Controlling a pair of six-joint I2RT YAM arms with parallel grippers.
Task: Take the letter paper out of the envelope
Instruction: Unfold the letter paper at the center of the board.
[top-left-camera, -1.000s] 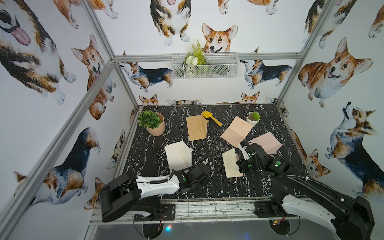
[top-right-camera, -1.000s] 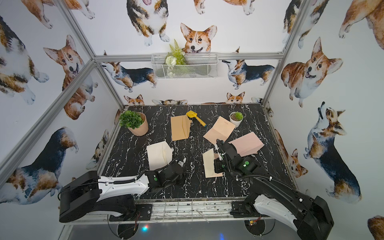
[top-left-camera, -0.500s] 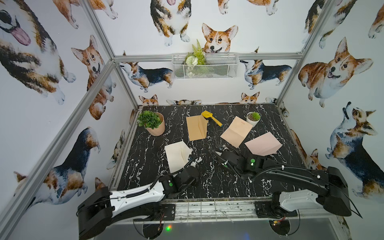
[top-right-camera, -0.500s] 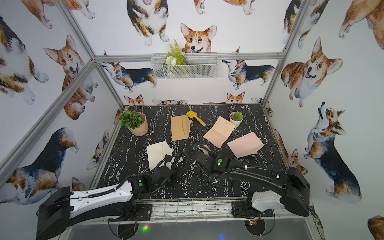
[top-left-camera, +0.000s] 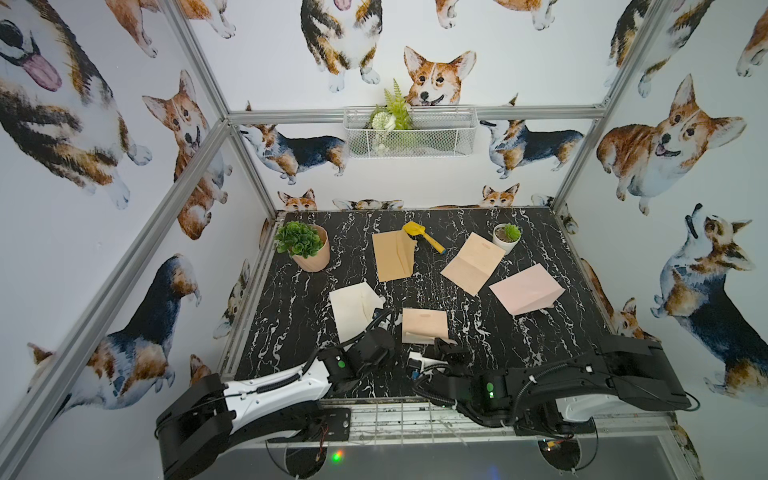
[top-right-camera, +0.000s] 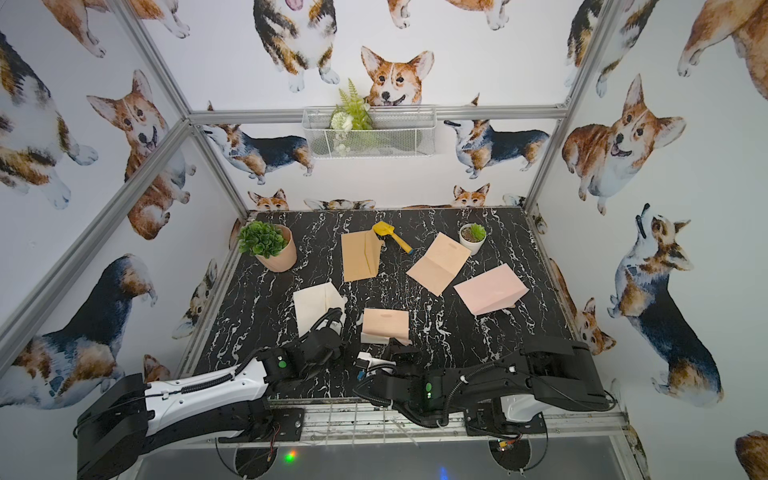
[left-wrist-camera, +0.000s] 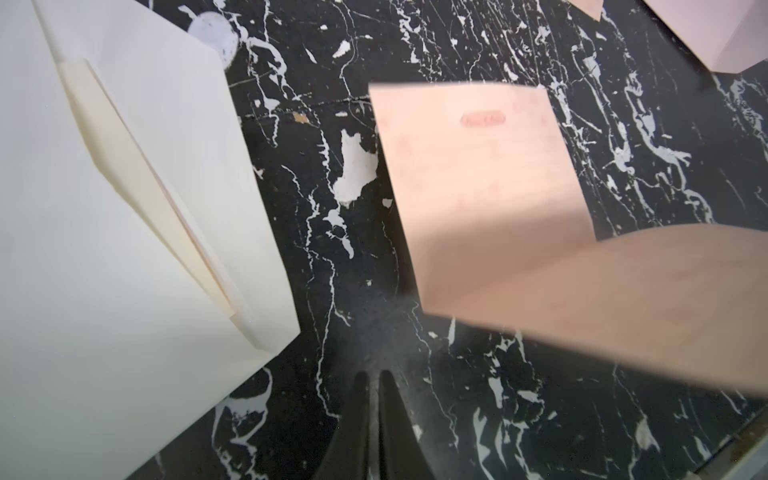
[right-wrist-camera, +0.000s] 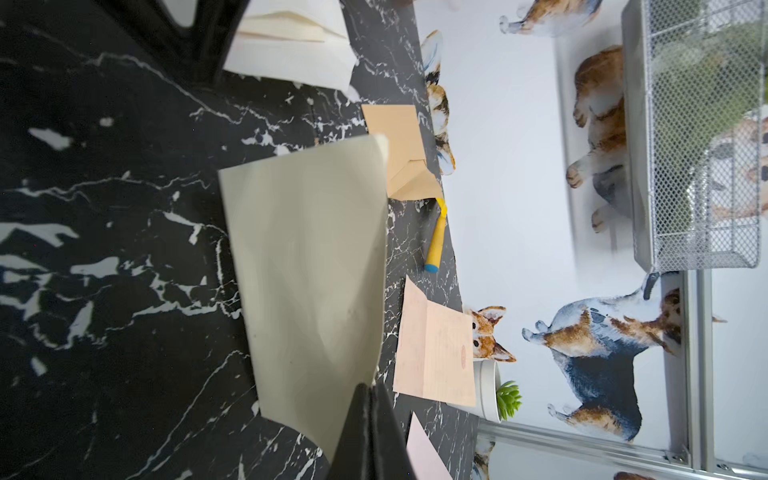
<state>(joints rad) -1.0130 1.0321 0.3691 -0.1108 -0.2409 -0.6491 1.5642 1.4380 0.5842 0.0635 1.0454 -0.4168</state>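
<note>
The letter paper (top-left-camera: 424, 325) (top-right-camera: 385, 324) is peach with a small red mark and lies outside the envelope at the front middle of the table. It bends upward at its near edge, where my right gripper (top-left-camera: 442, 343) (top-right-camera: 398, 343) (right-wrist-camera: 370, 386) is shut on it. The right wrist view shows its pale underside (right-wrist-camera: 307, 270); the left wrist view shows its peach face (left-wrist-camera: 478, 174). The cream envelope (top-left-camera: 353, 309) (top-right-camera: 314, 306) (left-wrist-camera: 104, 249) lies flat just left of it, flap open. My left gripper (top-left-camera: 380, 334) (top-right-camera: 332, 332) (left-wrist-camera: 374, 374) is shut and empty between the two.
Further back lie a tan envelope (top-left-camera: 392, 255), a yellow toy shovel (top-left-camera: 424, 237), an unfolded peach letter (top-left-camera: 473, 264) and a pink envelope (top-left-camera: 525, 289). A terracotta plant pot (top-left-camera: 311, 253) stands back left, a small white pot (top-left-camera: 505, 239) back right.
My right arm has swung left and back toward the front edge, bringing the letter paper with it. My left gripper has closed and moved a little to the left.
</note>
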